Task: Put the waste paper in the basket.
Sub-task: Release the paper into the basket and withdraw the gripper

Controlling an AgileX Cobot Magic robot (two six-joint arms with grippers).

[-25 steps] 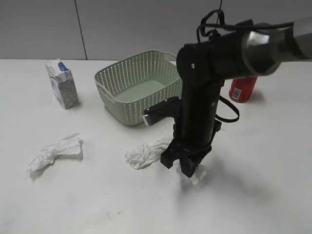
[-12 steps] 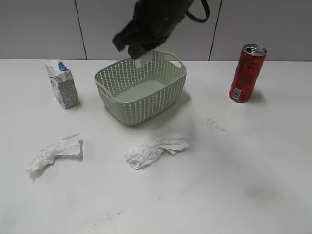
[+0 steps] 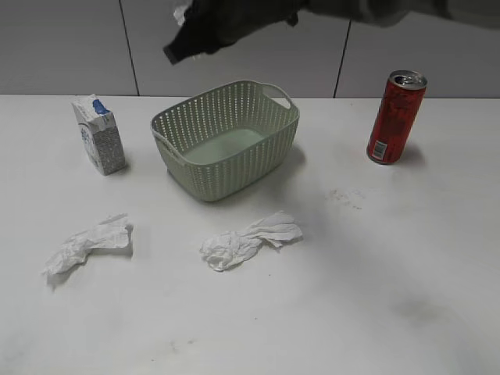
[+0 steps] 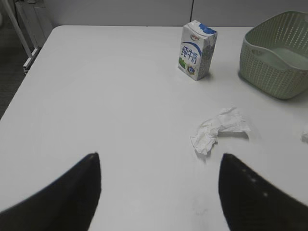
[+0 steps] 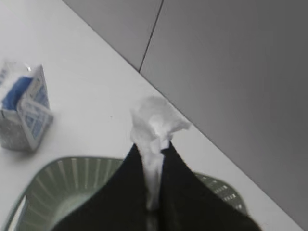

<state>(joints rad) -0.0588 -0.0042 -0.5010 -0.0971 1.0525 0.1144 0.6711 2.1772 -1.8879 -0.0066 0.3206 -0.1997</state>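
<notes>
My right gripper (image 5: 153, 149) is shut on a white waste paper wad (image 5: 155, 127) and holds it high above the sage-green basket (image 5: 62, 168). In the exterior view the right gripper (image 3: 181, 31) is at the top, above the basket's (image 3: 226, 117) far left side. Two more paper wads lie on the table: one at the left (image 3: 86, 242) and one in the middle (image 3: 246, 240). My left gripper (image 4: 159, 166) is open and empty above the table, with the left wad (image 4: 219, 129) ahead of it to the right.
A white-and-blue carton (image 3: 99, 134) stands left of the basket; it also shows in the left wrist view (image 4: 197, 49). A red can (image 3: 397, 117) stands at the right. The table's left edge (image 4: 29, 72) shows in the left wrist view.
My right arm has lifted a paper wad off the table in front of the basket and carried it up over the basket, then a little left and higher. The other wads have not moved.
</notes>
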